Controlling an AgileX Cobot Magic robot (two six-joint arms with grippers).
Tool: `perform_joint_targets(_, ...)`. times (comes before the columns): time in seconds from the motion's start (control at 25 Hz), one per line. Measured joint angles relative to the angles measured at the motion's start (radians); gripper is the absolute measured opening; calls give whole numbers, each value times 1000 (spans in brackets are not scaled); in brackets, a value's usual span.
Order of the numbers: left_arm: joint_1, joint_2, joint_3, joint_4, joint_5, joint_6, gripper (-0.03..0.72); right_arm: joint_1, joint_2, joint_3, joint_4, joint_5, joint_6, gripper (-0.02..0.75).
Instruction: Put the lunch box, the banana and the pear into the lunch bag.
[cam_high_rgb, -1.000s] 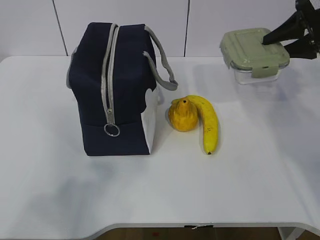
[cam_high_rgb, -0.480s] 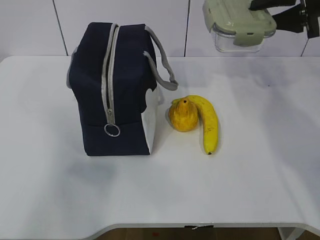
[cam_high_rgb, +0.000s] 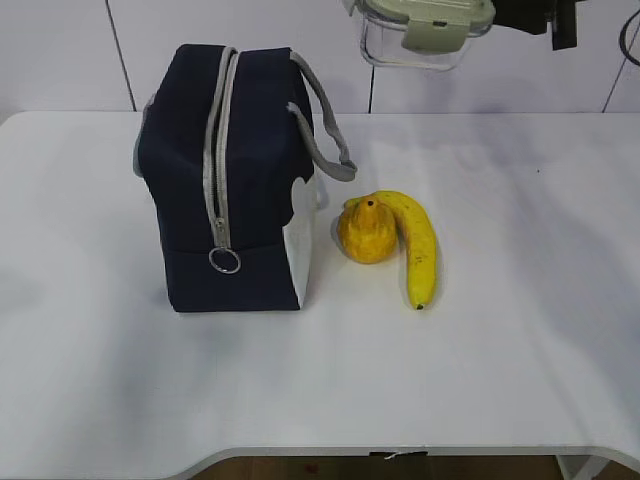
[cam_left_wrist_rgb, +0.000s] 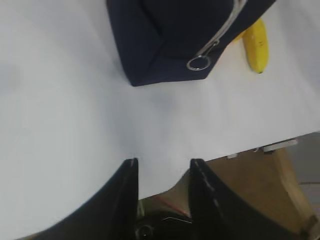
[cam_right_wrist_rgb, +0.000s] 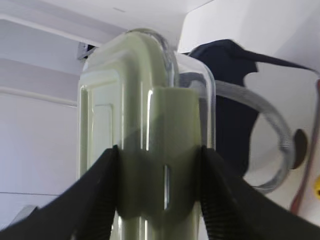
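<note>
The right claw (cam_right_wrist_rgb: 159, 187) is raised high, at about one o'clock in the exterior view, its two dark fingers (cam_right_wrist_rgb: 97, 200) clamped on the lunch box (cam_high_rgb: 425, 28), which hangs clear of the tabletop. The left claw (cam_left_wrist_rgb: 162, 192) is out of the exterior view; its wrist camera shows its jaws parted with nothing between them, seemingly hovering near the tabletop's front edge.

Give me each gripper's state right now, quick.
Left gripper: open, holding nothing, above the table edge.
Right gripper: jaws shut on the lunch box, lifted high.
</note>
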Motion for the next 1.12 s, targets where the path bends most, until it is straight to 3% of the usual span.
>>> perform_joint_targets(0.24, 0, 127, 0, -246, -94, 209, 375, 52, 0, 2, 49, 0, 0, 370)
perform_joint_targets(0.36, 0, 207, 0, -358, -144, 317, 389, 70, 0, 2, 70, 0, -4, 369)
perform_joint_targets(0.64, 0, 436, -22, -730, -169, 663, 391, 96, 0, 2, 115, 0, -21, 369)
perform_joint_targets(0.8, -2, 573, -100, -788, -179, 764, 384, 113, 0, 2, 115, -9, -32, 369)
perform_joint_targets(1.12, -58, 771, -308, -793, -181, 787, 382, 136, 0, 2, 117, -61, -42, 369)
